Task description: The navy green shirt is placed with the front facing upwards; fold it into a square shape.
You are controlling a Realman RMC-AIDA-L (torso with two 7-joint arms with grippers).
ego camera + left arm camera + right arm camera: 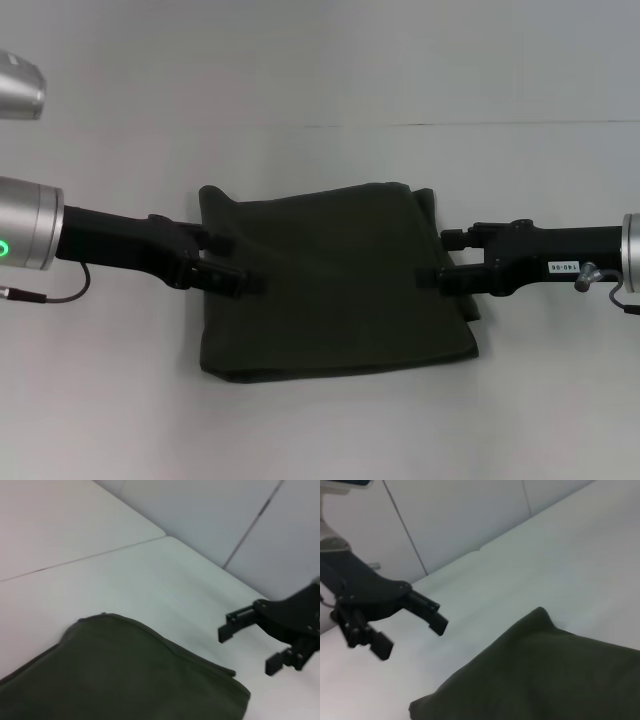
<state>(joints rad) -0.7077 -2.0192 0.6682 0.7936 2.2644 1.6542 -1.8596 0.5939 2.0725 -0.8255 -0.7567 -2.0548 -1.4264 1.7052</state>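
White table (320,430) (thin seam across) bears folded navy green shirt (330,290).

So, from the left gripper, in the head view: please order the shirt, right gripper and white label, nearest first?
1. Shirt, right beside the left gripper.
2. Right gripper, across the shirt.
3. White label, farthest right.
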